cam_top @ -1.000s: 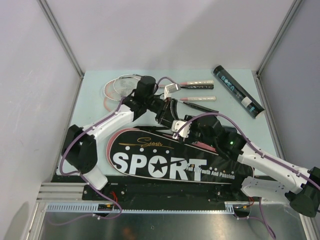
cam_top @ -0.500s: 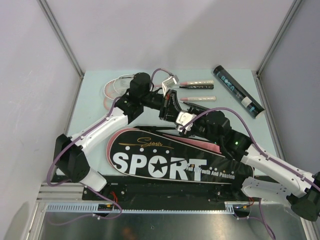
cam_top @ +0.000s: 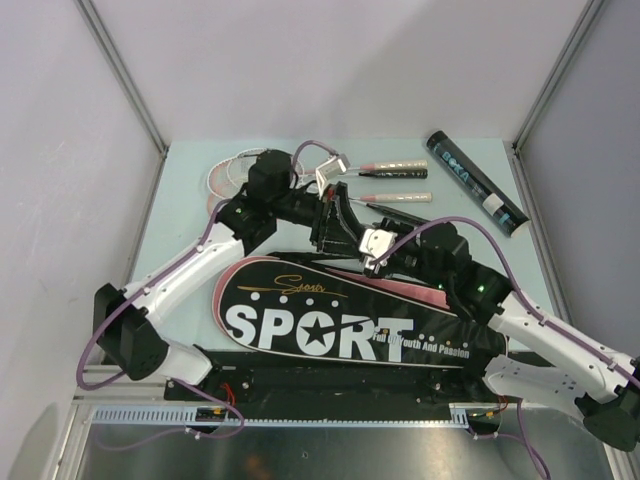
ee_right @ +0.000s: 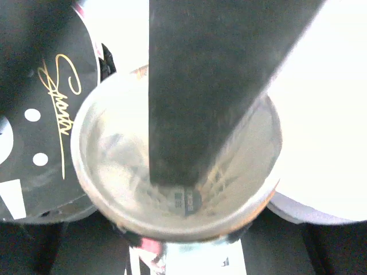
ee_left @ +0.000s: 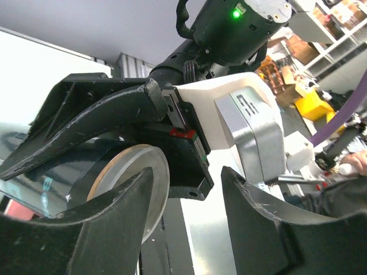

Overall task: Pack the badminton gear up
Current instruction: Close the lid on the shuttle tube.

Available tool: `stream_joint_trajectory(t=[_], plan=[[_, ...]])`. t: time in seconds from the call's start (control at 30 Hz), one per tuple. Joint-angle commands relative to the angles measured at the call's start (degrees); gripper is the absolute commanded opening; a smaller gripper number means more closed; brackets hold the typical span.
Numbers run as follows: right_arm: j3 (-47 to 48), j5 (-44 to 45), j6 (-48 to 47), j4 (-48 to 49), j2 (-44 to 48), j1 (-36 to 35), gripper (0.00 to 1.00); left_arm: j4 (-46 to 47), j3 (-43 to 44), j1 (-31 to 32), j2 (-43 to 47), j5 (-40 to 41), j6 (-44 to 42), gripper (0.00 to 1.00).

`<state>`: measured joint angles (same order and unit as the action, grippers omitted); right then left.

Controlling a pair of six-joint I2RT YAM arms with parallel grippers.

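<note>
Left hand [ee_left: 188, 175] noted released: its two black fingers [ee_left: 123, 223] are spread, with nothing between them. Just past its left finger the round mouth of a dark tube [ee_left: 135, 166] is seen, silver-rimmed, with teal print on the body behind.

Right hand [cam_top: 358, 232] is met nose to nose with the left hand above the far edge of the racket bag [cam_top: 330, 325]. One of its black fingers [ee_left: 86, 112] is laid along the top of the tube, whose mouth is turned back towards that hand's wrist. From the right wrist view the open mouth is looked into directly, and pale shuttlecocks [ee_right: 114, 166] are made out inside, blurred and partly masked by the finger. The second right finger is hidden, so it cannot be told whether the tube is clenched or only lying against the hand.

Black racket bag, lettered SPORT in white with pink trim, is laid flat on the bench [cam_top: 190, 180], nearer the arm bases than both hands.

Several rackets [cam_top: 398, 165] are laid on the bench beyond the hands, heads off to the left hand's outer side and handles past the right hand.

A second tube [cam_top: 476, 185] is laid well apart, beyond the right hand and out to its right.
</note>
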<state>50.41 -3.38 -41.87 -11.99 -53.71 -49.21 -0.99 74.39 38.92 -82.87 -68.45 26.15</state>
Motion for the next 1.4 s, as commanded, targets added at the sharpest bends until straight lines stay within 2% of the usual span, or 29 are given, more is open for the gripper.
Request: stream_joint_trajectory(t=[0.0,0.23,0.47,0.63,0.8,0.87,0.9,0.93,0.97,1.03,1.07,1.2,1.37], plan=[[1.5,-16.6,6.0,17.7,3.2,1.7,0.11,-1.7,-0.6,-1.6,-0.5,13.2,-2.3,0.64],[-0.8,-18.3,7.9,18.2,2.0,5.2,0.11,-1.7,-1.3,-5.1,5.0,12.2,-2.2,0.67],[-1.3,-19.8,8.6,18.4,1.0,7.5,0.11,-1.6,-3.6,-9.9,13.9,18.3,-5.6,0.67],[-1.3,-19.6,9.2,19.2,0.3,7.9,0.11,-1.6,-1.7,-10.1,12.9,18.0,-3.0,0.66],[-1.2,-18.7,9.2,19.2,-0.5,7.8,0.11,-2.3,-0.7,-9.7,13.2,19.1,-4.8,0.67],[-1.3,-18.3,9.2,19.0,-0.5,7.8,0.11,-3.4,-0.2,-9.5,12.6,21.9,-5.7,0.59],[-1.2,-18.2,9.3,19.0,-0.5,7.8,0.11,-4.7,0.3,-9.2,12.3,23.0,-7.0,0.51],[-1.2,-18.2,9.3,19.0,-0.6,7.7,0.11,-5.2,0.6,-8.3,11.9,25.6,-7.6,0.51],[-1.3,-17.7,9.3,19.0,-0.7,7.6,0.11,-5.2,0.7,-7.5,11.8,26.3,-8.2,0.51],[-1.2,-17.6,9.3,19.0,-1.0,7.6,0.11,-5.2,1.5,-5.7,10.6,25.7,-10.1,0.63],[-1.2,-17.4,9.1,19.0,-1.0,7.6,0.11,-5.3,1.9,-5.5,10.3,24.3,-10.0,0.64],[-1.3,-17.0,8.8,18.8,-1.4,7.6,0.1,-5.2,3.0,-5.3,9.6,22.1,-9.7,0.67],[-1.2,-17.1,8.9,19.2,-1.6,7.5,0.11,-5.2,3.5,-5.3,9.8,24.1,-9.1,0.69]])
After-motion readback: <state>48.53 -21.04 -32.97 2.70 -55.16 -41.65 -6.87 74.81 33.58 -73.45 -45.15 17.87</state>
